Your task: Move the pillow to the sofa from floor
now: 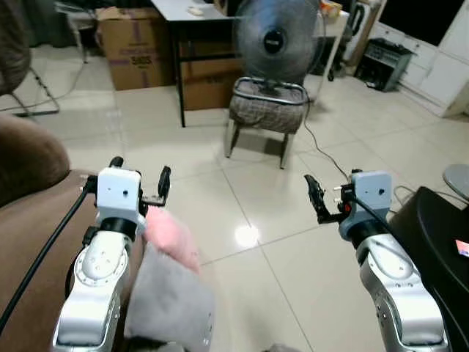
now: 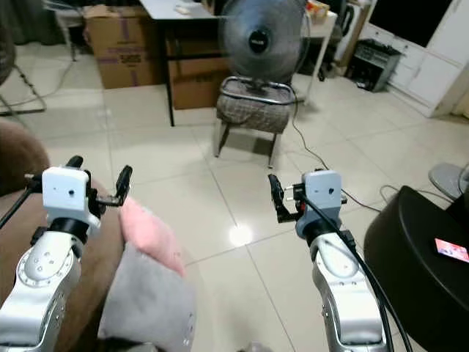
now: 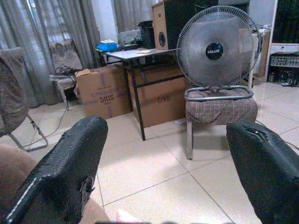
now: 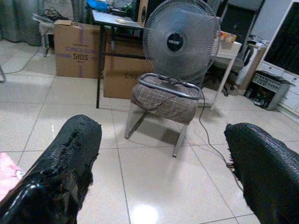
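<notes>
The pillow [image 1: 171,240] is pink at its far end with a grey part [image 1: 170,304] nearer me. It leans on the side of the brown sofa [image 1: 33,220] at my left, just under my left arm. My left gripper [image 1: 141,176] is open above the pillow's pink end, holding nothing. A sliver of the pink pillow [image 3: 124,215] peeks in below its fingers [image 3: 65,172]. My right gripper [image 1: 322,198] hovers open over bare floor tiles, well to the right of the pillow. The right wrist view catches the pillow's pink corner [image 4: 8,173] at its edge.
Straight ahead a fan [image 1: 277,40] stands on a padded stool [image 1: 267,110], its cable [image 1: 322,150] trailing across the tiles. Behind are a dark-legged table [image 1: 192,13] and cardboard boxes [image 1: 132,48]. A black rounded object [image 1: 440,242] sits close on my right.
</notes>
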